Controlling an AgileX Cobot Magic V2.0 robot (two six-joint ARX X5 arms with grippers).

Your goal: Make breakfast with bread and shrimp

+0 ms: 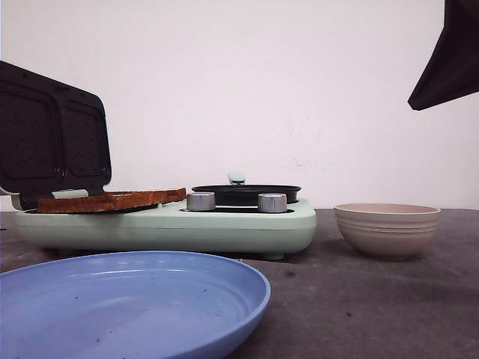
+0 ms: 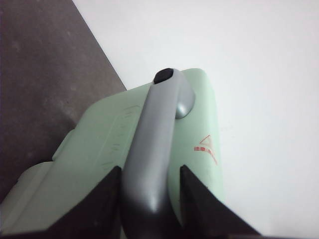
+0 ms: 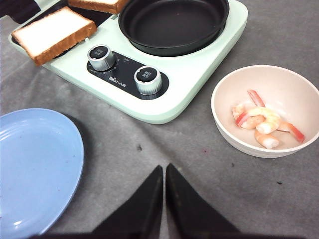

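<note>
Two slices of bread [image 3: 52, 32] lie on the open sandwich maker's lower plate [image 1: 112, 200], the second slice [image 3: 97, 4] partly cut off. Several shrimp [image 3: 264, 122] lie in a beige bowl [image 3: 219, 119], which the front view shows at the right [image 1: 387, 228]. My left gripper [image 2: 149, 169] straddles the grey handle [image 2: 159, 129] of the pale green lid, fingers open around it. My right gripper [image 3: 163, 167] is shut and empty, high above the table between the plate and the bowl. Its dark body shows at the top right of the front view [image 1: 449, 60].
The raised dark lid [image 1: 52, 134] stands upright at the left. A black pan [image 3: 172, 20] sits on the cooker's right half behind two silver knobs [image 3: 147, 79]. A blue plate [image 1: 135, 299] lies at the front left on the grey table.
</note>
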